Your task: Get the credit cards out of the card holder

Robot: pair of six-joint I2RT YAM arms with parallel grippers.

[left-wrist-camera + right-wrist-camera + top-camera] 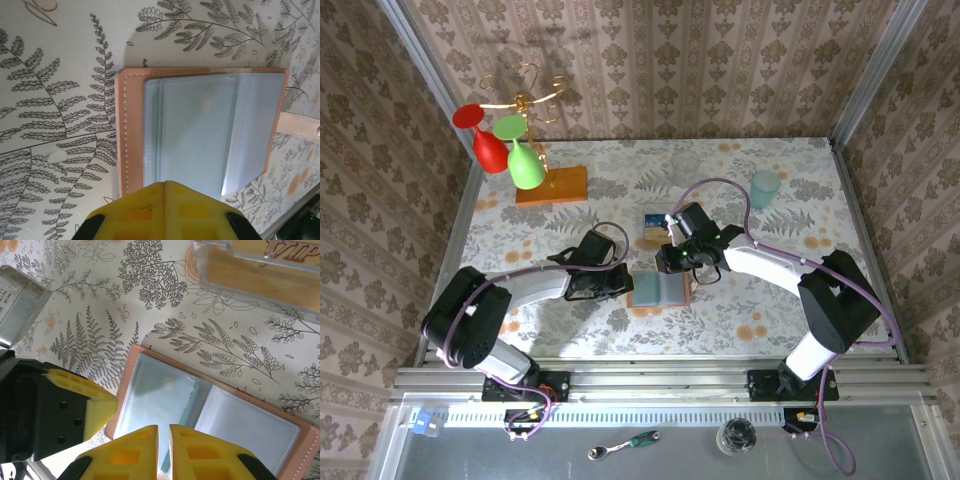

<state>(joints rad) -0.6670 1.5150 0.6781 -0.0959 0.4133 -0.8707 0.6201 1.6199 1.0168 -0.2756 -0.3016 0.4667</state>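
Note:
The card holder [660,291] lies open and flat on the flowered table, pale grey-blue pockets up and a brown rim [127,375] around them. A teal credit card [192,399] sits in the left pocket, its bare edge poking out toward the spine. Seen through the cloudy plastic is its face [200,125]. My left gripper [166,184] is shut, its tip resting on the holder's outer edge [625,287]. My right gripper [163,428] hovers over that same page [677,262], the jaws a narrow gap apart, with the card's edge showing through the gap below them.
A clear plastic box [255,275] with something tan inside lies just beyond the holder [658,224]. Farther back stand a clear glass [685,160], a teal cup [765,187] and an orange wooden slab [552,186] carrying coloured plastic goblets. The holder's strap [300,125] trails off one side.

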